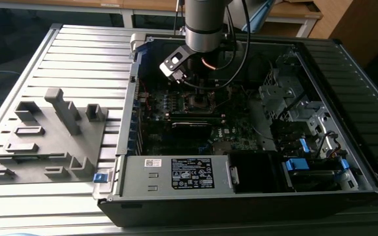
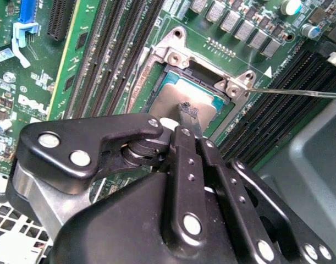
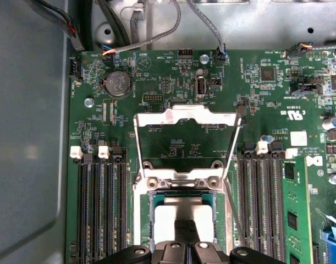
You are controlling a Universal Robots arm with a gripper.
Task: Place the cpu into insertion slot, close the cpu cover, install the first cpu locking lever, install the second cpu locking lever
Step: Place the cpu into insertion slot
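— Status?
— We find the cpu (image 3: 172, 212) seated in the insertion slot (image 3: 152, 220); gripper (image 2: 187, 110) narrow, tips together atop it, arm (image 1: 205, 24) entering from twelve o'clock, exterior view.
— Remaining?
— We note cpu cover (image 3: 184, 114) raised, levers (image 2: 299, 92) undone.

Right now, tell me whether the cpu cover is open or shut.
Open. In the first wrist view the cpu cover is swung back off the insertion slot, leaving the cpu uncovered.
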